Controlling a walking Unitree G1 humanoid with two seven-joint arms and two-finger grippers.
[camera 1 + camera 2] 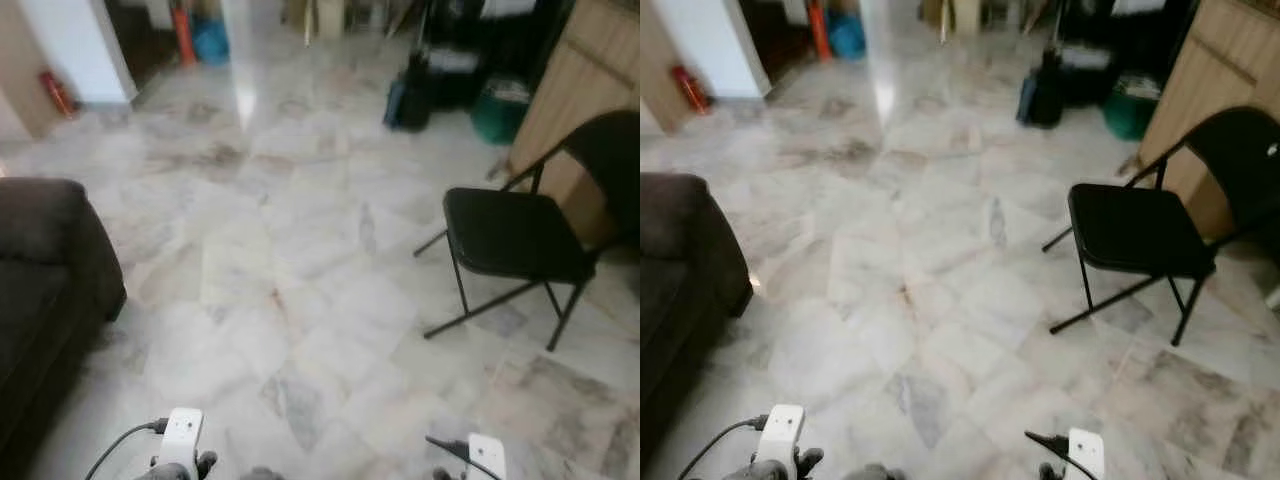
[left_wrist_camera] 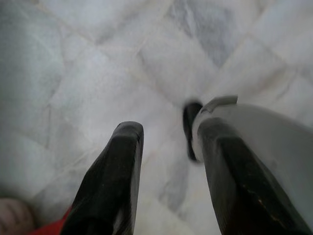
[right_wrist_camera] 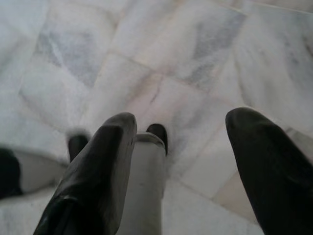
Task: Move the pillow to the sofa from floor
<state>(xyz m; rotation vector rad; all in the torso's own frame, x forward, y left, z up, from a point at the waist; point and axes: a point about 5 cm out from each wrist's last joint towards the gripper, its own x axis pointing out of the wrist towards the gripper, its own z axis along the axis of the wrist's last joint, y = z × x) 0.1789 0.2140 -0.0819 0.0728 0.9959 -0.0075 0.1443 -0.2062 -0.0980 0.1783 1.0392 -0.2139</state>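
Head views: a pale marble floor (image 1: 300, 260) is seen, veined grey and brown. The dark brown sofa (image 1: 45, 290) is located at the robot's left; one padded arm and part of the seat are visible. A black folding chair (image 1: 520, 235) stands on the floor at the right, beside a wooden cabinet (image 1: 580, 70). At the far end, a red cylinder (image 1: 55, 92) leans by a white wall, and blue and dark bags (image 1: 410, 95) are blurred. The pillow's place cannot be told from these views. No writing or label can be read. The white wrist housings of both arms are seen at the lower edge, high over the floor.

Left wrist view: the left gripper (image 2: 168, 134) is pointed down at the marble. Its black fingers (image 2: 115, 176) are parted with a clear gap; nothing is held or touched. A grey robot foot is seen beyond one finger. A red patch is seen in one corner.

Right wrist view: the right gripper (image 3: 181, 122) is likewise spread wide above the tiles, with nothing grasped. A grey robot leg is seen between the fingers (image 3: 98, 171).
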